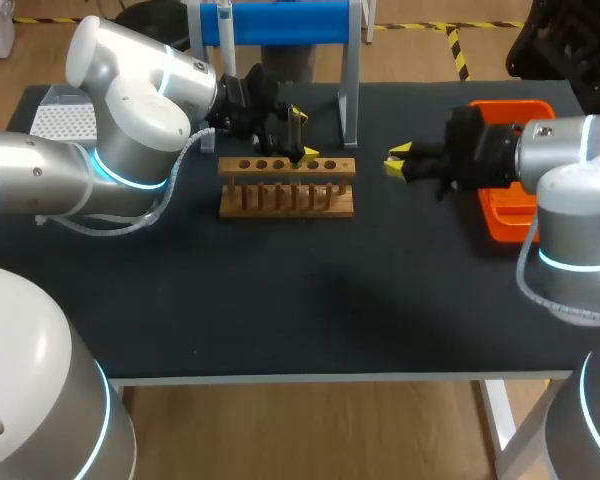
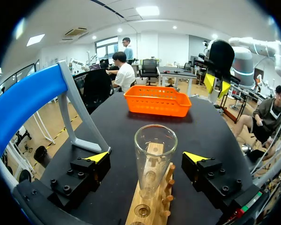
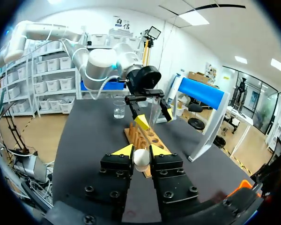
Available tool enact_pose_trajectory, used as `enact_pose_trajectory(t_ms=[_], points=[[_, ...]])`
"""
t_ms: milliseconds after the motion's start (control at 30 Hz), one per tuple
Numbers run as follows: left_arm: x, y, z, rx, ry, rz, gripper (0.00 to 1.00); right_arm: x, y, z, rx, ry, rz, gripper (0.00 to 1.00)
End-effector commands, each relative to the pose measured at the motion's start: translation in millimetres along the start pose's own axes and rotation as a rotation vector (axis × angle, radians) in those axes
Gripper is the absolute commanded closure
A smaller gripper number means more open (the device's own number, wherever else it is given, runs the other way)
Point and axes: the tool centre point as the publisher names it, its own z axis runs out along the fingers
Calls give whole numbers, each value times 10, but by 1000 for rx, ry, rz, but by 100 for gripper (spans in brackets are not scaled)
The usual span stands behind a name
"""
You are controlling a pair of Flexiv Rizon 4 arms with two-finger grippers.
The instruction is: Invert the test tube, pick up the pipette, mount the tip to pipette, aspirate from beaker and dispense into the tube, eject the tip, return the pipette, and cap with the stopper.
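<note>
A clear glass test tube [image 2: 154, 145] stands upright, mouth up, in a hole of the wooden rack [image 1: 286, 186]. My left gripper [image 2: 150, 157] is open around the tube, with a gap between each finger and the glass. In the head view the left gripper [image 1: 298, 135] hangs over the rack's back row. My right gripper [image 3: 141, 152] is shut on a small white stopper [image 3: 141, 159] and hovers to the right of the rack, where the head view shows the right gripper [image 1: 400, 160]. Past the rack's far end stands a glass beaker [image 3: 119, 108].
An orange basket [image 1: 510, 205] sits at the table's right side, under my right arm. A blue-topped stand [image 1: 280, 25] rises behind the rack. A white tip box [image 1: 62, 120] lies at the back left. The front half of the black table [image 1: 310, 310] is bare.
</note>
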Motion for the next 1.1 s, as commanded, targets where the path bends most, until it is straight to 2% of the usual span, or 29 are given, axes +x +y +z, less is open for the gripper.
enact_pose_trajectory(t_ms=[33, 800, 1100], points=[[-8, -3, 2, -2, 2, -1, 0, -20, 23, -39, 17, 49, 1, 100], [-8, -3, 2, -2, 2, -1, 0, -20, 23, -39, 17, 49, 1, 100], [-8, -3, 2, -2, 2, -1, 0, -116, 224, 216, 57, 129, -60, 100]])
